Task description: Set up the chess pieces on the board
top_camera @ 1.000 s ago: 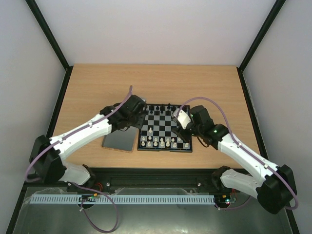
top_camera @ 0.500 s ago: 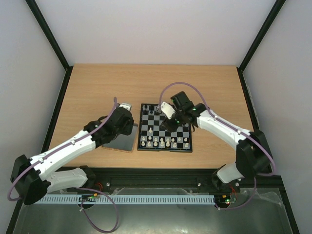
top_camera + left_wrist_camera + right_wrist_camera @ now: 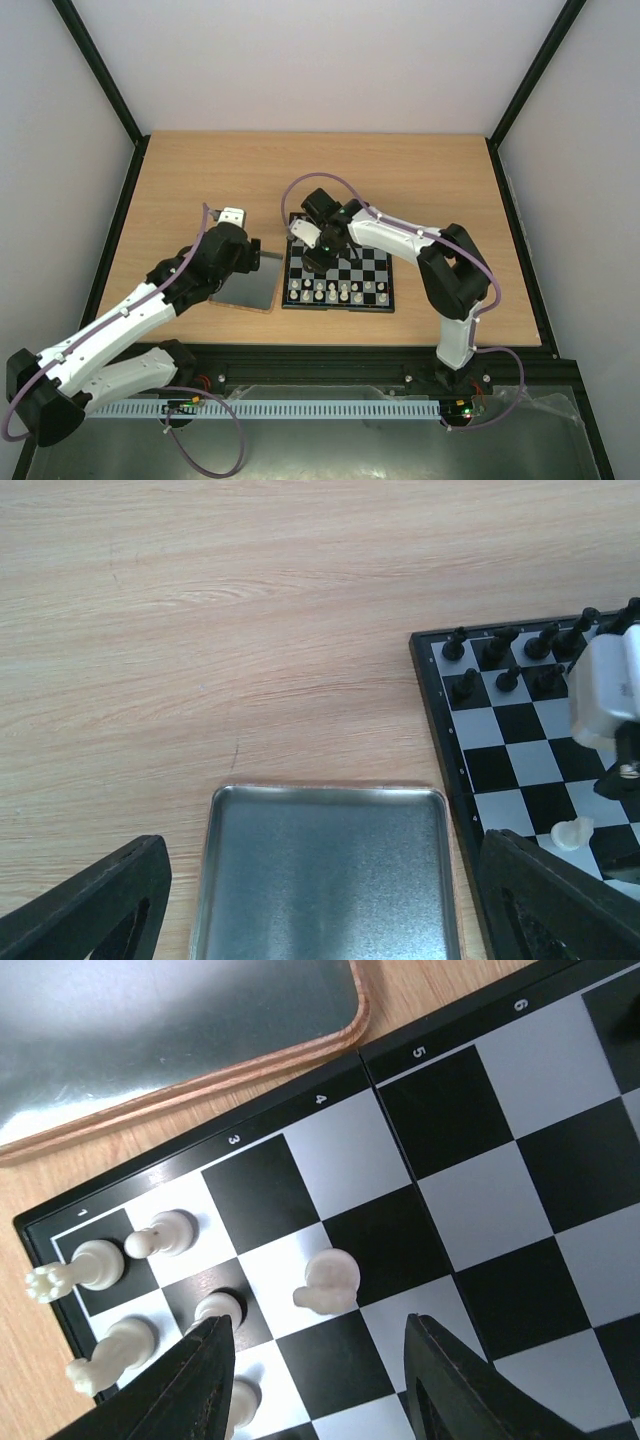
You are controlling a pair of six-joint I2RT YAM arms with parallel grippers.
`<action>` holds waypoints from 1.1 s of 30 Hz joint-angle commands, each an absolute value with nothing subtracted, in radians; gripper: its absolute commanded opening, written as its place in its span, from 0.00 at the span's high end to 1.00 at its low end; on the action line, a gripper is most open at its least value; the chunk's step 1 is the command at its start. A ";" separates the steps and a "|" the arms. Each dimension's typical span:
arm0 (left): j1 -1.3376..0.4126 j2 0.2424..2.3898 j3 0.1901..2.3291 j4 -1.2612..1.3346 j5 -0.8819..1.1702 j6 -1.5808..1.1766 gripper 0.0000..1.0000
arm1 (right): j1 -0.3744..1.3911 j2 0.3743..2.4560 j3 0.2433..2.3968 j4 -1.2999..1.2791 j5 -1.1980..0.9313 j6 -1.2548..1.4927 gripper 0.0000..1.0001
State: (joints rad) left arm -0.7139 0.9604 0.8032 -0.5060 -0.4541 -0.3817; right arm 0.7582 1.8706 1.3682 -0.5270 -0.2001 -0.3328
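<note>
Checkered board: glossy black and pale-grey squares inside a black numbered rim. It lies on the wood-grain table, just beside a brushed-metal tray with rounded corners. Cream plastic chess pieces cluster at one board corner; a pawn perhaps leans. Left gripper is spread wide above the tray. Right gripper is part-spread, pinching nothing, its fingers cutting off two pieces.
</note>
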 commanded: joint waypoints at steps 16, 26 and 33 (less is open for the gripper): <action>-0.646 0.976 0.779 -0.462 -0.430 -0.383 0.13 | 0.764 1.986 1.461 -0.596 -0.213 -0.287 0.59; -0.644 0.985 0.778 -0.462 -0.426 -0.383 0.13 | 0.764 1.996 1.464 -0.604 -0.218 -0.288 0.80; -0.643 0.996 0.776 -0.463 -0.422 -0.383 0.13 | 0.763 1.990 1.462 -0.613 -0.210 -0.280 0.87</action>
